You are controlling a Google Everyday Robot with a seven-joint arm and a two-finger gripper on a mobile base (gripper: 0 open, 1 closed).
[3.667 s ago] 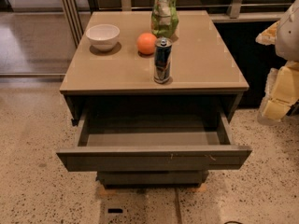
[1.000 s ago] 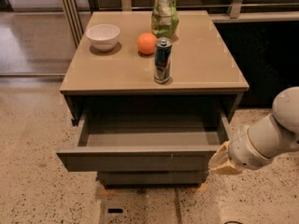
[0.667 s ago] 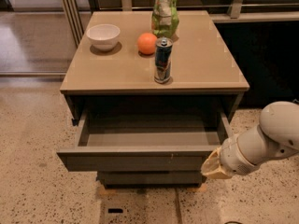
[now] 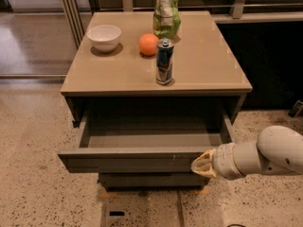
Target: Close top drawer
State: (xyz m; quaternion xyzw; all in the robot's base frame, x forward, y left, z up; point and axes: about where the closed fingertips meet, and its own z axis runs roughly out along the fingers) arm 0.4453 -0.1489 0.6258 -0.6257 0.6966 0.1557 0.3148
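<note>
The top drawer point(image 4: 132, 162) of the grey-brown cabinet stands pulled far out and is empty inside. Its flat front panel faces me, with small pale scratches right of centre. My gripper point(image 4: 201, 164) comes in from the right on a white arm and sits at the right end of the drawer front, touching or almost touching it. A lower drawer front point(image 4: 151, 180) shows beneath, set further back.
On the cabinet top point(image 4: 208, 70) stand a white bowl point(image 4: 104, 37), an orange point(image 4: 148, 44), a dark drink can point(image 4: 164, 62) and a green bag point(image 4: 166, 12). A speckled floor point(image 4: 33, 188) surrounds the cabinet. Dark furniture point(image 4: 270, 60) stands at the right.
My arm has come down to the drawer front; the gripper is now at the front's right end. The drawer has not moved.
</note>
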